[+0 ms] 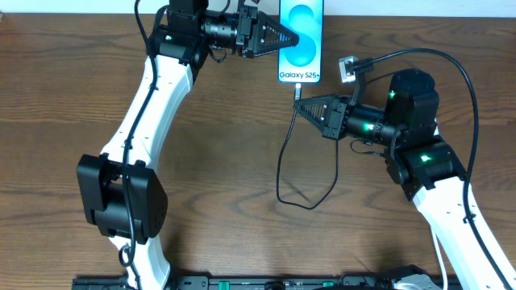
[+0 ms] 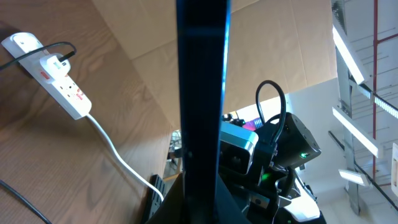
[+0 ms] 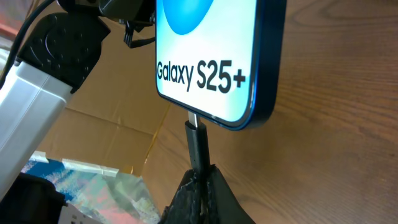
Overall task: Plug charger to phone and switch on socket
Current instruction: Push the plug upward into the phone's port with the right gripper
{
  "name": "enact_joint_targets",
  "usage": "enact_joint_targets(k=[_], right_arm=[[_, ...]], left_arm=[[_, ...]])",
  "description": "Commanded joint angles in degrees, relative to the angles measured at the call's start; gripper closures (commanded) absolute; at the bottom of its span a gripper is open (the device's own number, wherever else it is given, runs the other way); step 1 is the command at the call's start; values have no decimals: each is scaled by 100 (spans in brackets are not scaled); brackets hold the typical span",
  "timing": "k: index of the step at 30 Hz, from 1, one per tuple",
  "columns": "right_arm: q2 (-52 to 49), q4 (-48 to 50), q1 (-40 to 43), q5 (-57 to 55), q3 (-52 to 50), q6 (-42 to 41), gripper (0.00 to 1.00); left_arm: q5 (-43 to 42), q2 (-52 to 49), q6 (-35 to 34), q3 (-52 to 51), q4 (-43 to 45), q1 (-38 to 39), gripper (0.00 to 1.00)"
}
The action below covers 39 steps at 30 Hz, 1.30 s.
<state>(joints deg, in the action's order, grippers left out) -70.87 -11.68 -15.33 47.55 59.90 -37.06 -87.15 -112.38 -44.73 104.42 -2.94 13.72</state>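
Overhead: the phone [image 1: 301,60] is held in the air well above the table [image 1: 226,161], about mid-width, its blue screen facing up. The left gripper [image 1: 292,36] reaches in from the left and pinches the phone across its thickness. The right gripper [image 1: 300,107] points at the phone's near end, its jaws pressed together on the plug of the charger [image 1: 281,165]. The charger's thin black cable loops back toward the table's middle.

Left wrist: the phone [image 2: 202,93] shows edge-on as a dark upright bar, clamped between the fingers. The socket [image 2: 62,87] lies on the wood toward the far left. A white plug with a black cable is seated in it, and the socket's white cord [image 2: 118,155] trails away.

Right wrist: the fingers [image 3: 208,190] grip the charger [image 3: 198,143] just beneath the phone [image 3: 205,62]. The plug's metal tip meets the phone's lower edge, but how deep it sits I cannot tell.
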Motion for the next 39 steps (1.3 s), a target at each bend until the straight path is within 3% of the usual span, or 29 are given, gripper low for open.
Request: enact_joint_targets(k=[1, 39], right_arm=[[-33, 48, -2, -46, 92, -26, 99], [-33, 291, 76, -50, 208, -164, 99]], left_arm=[[-243, 170, 162, 81, 46, 9, 93], [-289, 170, 269, 81, -153, 37, 93]])
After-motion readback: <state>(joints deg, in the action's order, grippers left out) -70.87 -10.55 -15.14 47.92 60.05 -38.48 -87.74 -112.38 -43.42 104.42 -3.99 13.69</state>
